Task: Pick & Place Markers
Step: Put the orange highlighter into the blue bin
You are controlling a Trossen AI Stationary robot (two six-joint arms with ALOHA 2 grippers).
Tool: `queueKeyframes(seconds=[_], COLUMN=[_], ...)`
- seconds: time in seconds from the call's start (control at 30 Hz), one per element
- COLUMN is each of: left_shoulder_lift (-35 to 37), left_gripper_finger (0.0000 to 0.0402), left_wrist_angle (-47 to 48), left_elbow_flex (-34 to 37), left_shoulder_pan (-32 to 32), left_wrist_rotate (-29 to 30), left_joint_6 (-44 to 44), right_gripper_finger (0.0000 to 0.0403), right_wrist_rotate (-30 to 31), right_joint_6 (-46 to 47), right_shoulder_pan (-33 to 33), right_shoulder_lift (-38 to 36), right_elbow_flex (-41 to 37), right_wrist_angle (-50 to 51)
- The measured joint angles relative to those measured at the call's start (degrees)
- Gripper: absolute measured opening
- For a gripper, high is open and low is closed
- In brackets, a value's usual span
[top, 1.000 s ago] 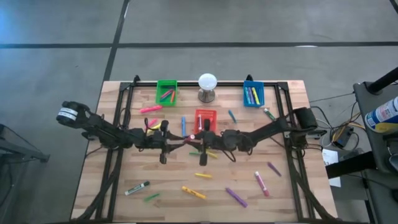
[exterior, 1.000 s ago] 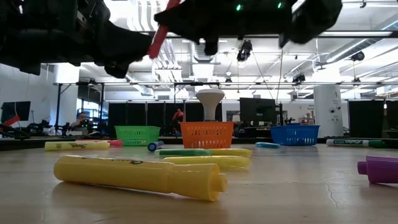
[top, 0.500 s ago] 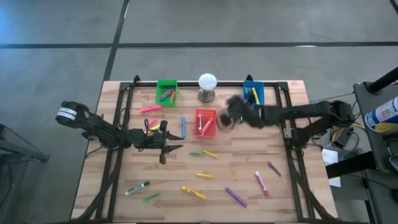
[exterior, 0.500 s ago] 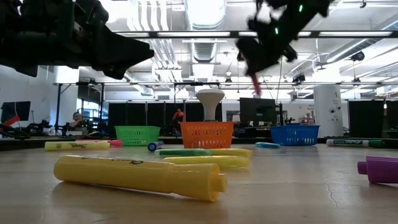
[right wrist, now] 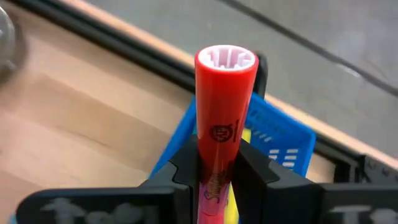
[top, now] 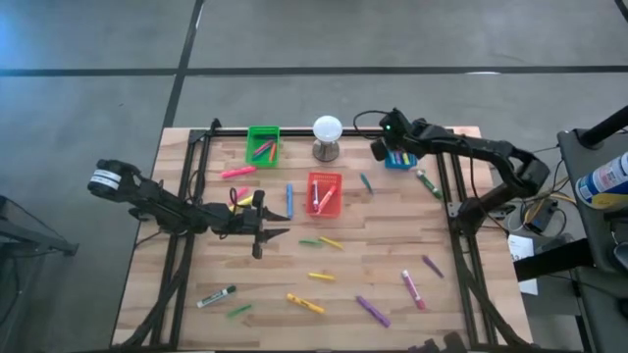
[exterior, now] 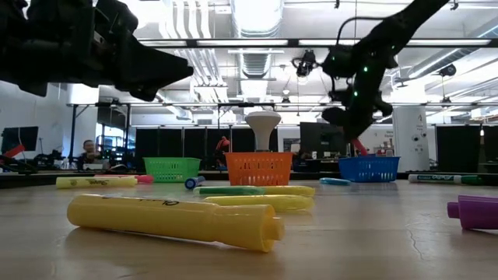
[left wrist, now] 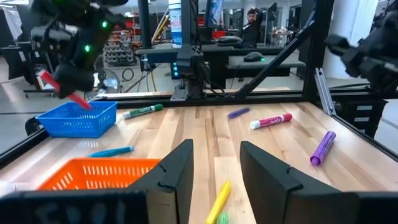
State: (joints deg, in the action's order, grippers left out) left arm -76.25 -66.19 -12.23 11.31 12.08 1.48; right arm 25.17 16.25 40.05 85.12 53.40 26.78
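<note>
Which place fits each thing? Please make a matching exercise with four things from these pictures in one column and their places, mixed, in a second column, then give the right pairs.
Things:
1. red marker
2. white ball
3. white-and-black marker
4. left hand

Places:
A. lying on the table near the front left corner
B. between the green bin and the blue bin, at the back
C. gripped in the right hand, above the blue bin
D. open, holding nothing, over the middle of the table

Pairs: 1-C, 2-B, 3-A, 4-D
</note>
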Motion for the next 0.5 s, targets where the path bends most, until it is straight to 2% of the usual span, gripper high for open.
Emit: queueKeyframes(seconds=[0.2,0.37,0.43,0.5], left_shoulder_lift=[0.00,0.00,0.00,0.00], left_gripper_finger=[0.0126,0.0126,0.0126,0.0126], left_wrist_angle=[0.58,0.74,0.78,0.74], left_elbow_flex=[-0.61,-0.64,-0.64,-0.89], left_shoulder_pan=[0.00,0.00,0.02,0.00], left_wrist_rotate=[0.00,0.04,2.05,7.04], left_joint_6=[-0.49,-0.59,-1.05,-2.96], right_gripper_finger=[0.0067,0.0087,0.0100,0.0115], right_wrist_rotate=[-2.22,-1.03,-0.39,0.49], right_joint_6=[-0.59,-0.74,-0.83,-0.78], right_shoulder_pan=[0.65,0.95,1.05,1.03], right_shoulder_lift=[3.65,5.81,6.14,6.04], right_elbow_flex=[-0.25,-0.23,-0.25,-0.23], right_wrist_angle=[0.16,1.08,1.92,2.00])
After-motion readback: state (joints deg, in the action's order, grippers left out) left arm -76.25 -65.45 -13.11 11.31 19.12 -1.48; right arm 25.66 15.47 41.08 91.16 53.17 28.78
